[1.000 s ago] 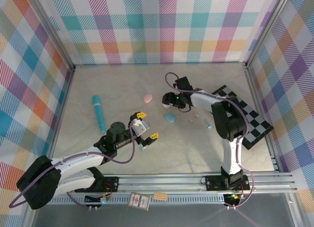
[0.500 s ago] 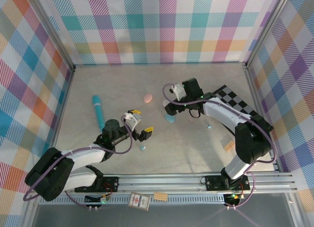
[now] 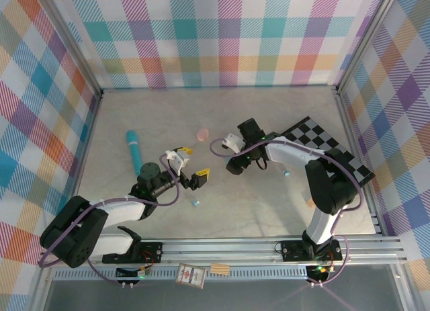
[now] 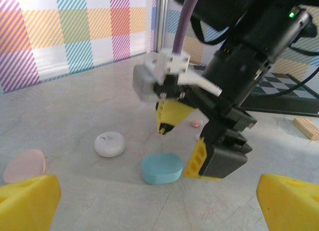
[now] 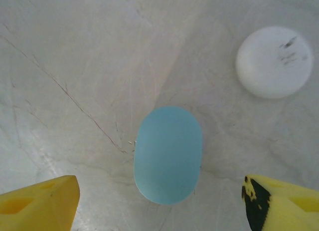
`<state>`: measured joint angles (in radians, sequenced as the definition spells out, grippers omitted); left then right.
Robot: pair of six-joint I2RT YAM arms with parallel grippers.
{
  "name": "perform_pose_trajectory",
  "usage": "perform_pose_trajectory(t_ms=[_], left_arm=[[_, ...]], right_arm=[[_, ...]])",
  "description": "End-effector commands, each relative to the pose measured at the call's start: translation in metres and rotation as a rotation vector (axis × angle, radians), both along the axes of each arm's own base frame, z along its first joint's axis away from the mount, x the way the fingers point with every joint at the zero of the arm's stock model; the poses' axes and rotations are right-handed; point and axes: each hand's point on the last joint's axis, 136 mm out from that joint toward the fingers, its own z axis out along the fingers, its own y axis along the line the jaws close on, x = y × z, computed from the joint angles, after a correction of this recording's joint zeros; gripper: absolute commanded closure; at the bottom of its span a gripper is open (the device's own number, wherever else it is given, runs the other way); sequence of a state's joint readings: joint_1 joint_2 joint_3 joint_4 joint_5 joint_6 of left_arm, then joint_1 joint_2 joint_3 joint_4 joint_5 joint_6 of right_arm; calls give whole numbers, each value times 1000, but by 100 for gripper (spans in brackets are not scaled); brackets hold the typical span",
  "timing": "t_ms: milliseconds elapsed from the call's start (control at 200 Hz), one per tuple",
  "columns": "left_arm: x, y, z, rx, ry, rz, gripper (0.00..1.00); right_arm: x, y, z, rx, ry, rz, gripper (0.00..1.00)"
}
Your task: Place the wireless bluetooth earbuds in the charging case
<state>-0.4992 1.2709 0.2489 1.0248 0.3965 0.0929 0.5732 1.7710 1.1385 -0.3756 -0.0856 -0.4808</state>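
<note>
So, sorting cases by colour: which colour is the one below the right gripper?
The case is light blue; the right wrist view shows it best.

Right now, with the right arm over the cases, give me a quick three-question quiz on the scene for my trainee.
1. True or false: the right gripper is shut on the teal case.
2. Which lies nearest the teal case? A white case, B pink case, C long cylinder.
3. Fill in: the left gripper is ___ (open or shut).
Key: 1 false, its jaws stand open astride it; 2 A; 3 open.
</note>
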Motion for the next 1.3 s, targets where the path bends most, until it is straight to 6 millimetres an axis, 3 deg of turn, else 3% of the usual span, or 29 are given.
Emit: perform_pose_trajectory(t_ms=[0, 235, 470, 590, 680, 830, 1020, 1295], left_arm=[[-2, 1, 10, -29, -26, -18, 0], [-4, 3, 7, -6, -22, -15, 0], [-4, 3, 7, 4, -23, -17, 0], [-4, 4, 6, 14, -23, -13, 0], [-5, 5, 8, 25, -36, -9, 0], [-11, 3, 5, 103, -7, -48, 0], [-25, -3, 8, 167, -28, -117, 0], [-52, -37, 17, 134, -11, -355, 0]], right_arm=[[4, 1, -7, -44, 8, 31, 19], [9, -1, -28, -91, 30, 29, 29], [9, 2, -29, -84, 44, 26, 52], [5, 1, -27, -84, 49, 39, 59], [-1, 0, -25, -77, 55, 50, 59], [-14, 0, -5, -26, 53, 68, 60], [-40, 0, 35, 66, 51, 100, 60], [-94, 2, 94, 151, 45, 260, 59]])
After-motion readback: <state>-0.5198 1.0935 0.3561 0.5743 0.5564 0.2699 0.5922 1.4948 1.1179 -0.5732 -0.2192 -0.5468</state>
